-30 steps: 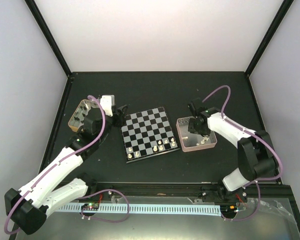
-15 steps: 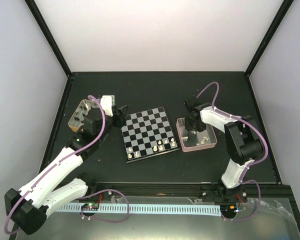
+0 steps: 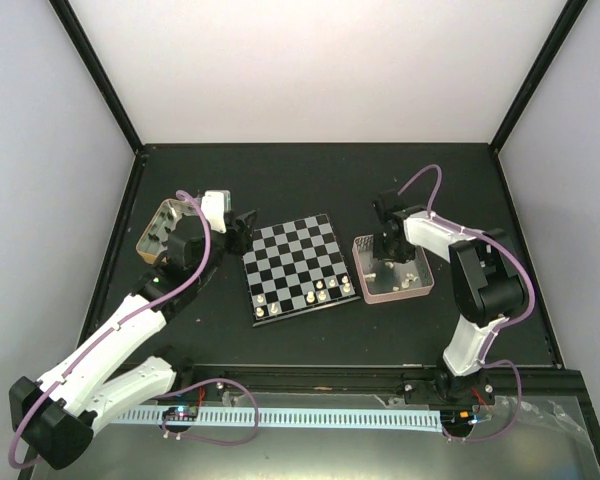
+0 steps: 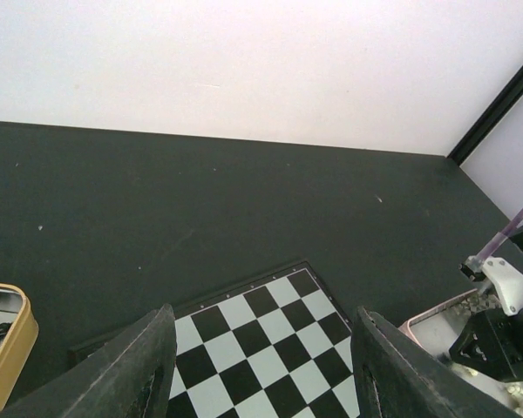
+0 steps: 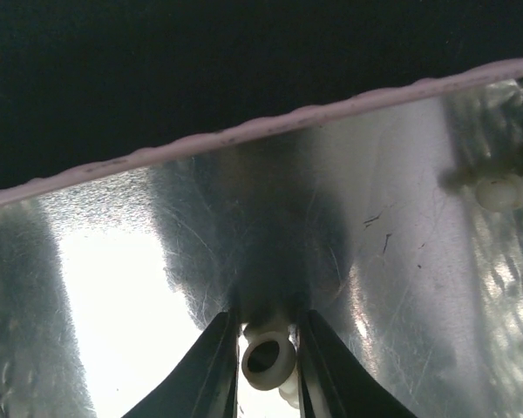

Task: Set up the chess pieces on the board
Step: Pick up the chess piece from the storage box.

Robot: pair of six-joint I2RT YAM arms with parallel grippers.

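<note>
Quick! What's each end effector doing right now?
Left end effector: open, holding nothing.
Right end effector: closed on a white chess piece in the pink tray.

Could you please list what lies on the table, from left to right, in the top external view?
gold-rimmed tin → chessboard → pink tray

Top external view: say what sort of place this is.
Likely a robot test cell: left arm and right arm bolted to a black table, bare white walls around it, a chessboard laid out.
</note>
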